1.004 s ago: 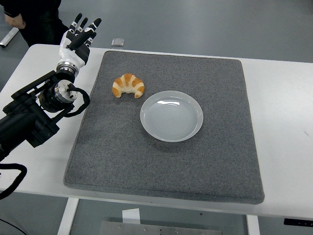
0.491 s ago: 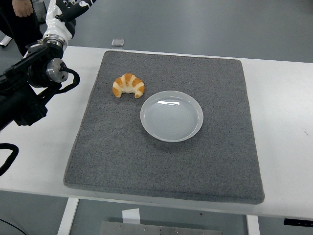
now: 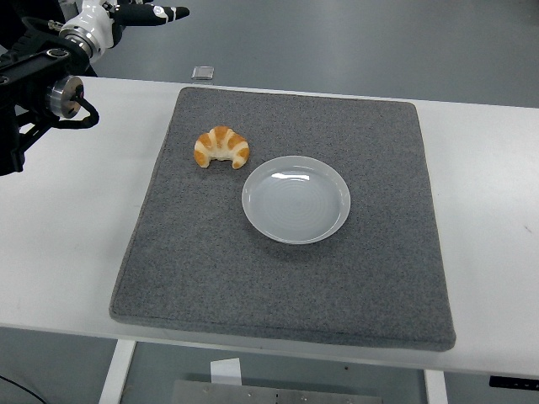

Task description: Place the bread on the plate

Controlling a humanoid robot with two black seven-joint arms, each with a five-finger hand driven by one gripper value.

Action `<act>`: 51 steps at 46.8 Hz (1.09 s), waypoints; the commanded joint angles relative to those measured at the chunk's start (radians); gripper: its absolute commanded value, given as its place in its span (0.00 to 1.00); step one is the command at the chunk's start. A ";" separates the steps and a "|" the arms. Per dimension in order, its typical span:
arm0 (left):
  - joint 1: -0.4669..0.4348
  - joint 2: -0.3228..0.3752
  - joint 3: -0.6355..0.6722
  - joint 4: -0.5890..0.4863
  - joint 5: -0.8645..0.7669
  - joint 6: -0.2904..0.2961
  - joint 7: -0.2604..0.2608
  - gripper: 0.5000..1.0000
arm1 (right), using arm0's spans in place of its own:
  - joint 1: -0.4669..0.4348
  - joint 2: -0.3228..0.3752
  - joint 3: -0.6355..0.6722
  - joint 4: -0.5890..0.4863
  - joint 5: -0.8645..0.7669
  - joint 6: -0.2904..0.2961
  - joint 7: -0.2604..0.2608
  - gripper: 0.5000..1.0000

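Left hand point(image 3: 135, 12) raised at upper left corner, beyond the worktop point(image 3: 67, 227) far edge; fingers point(image 3: 164, 13) extended straight, pointing right, holding nothing. Bare worktop strip lies left of grey mat point(image 3: 286, 278). Bread point(image 3: 221, 146) sits on mat's upper left area, just beside white plate point(image 3: 296, 199), apart from its rim. Mat right of plate unoccupied.

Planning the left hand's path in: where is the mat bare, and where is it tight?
Bare: the mat from the plate to the near edge, and the strip right of the plate. Tight: the croissant sits just off the plate's upper-left rim. The left hand hovers beyond the table's far-left corner.
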 commanded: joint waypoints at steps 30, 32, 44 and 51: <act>-0.147 0.061 0.318 -0.130 0.640 -0.161 -0.014 0.99 | 0.000 0.000 0.000 0.000 0.000 0.000 0.000 0.90; -0.149 0.060 0.319 -0.142 0.663 -0.160 -0.010 0.99 | 0.000 0.000 0.000 0.000 0.000 0.000 0.000 0.90; -0.144 0.044 0.338 -0.156 0.650 -0.152 0.099 0.99 | 0.000 0.000 0.000 0.000 0.000 0.000 0.000 0.90; -0.121 0.034 0.338 -0.150 0.619 -0.149 0.133 0.97 | 0.000 0.000 0.000 0.000 0.000 0.000 0.000 0.90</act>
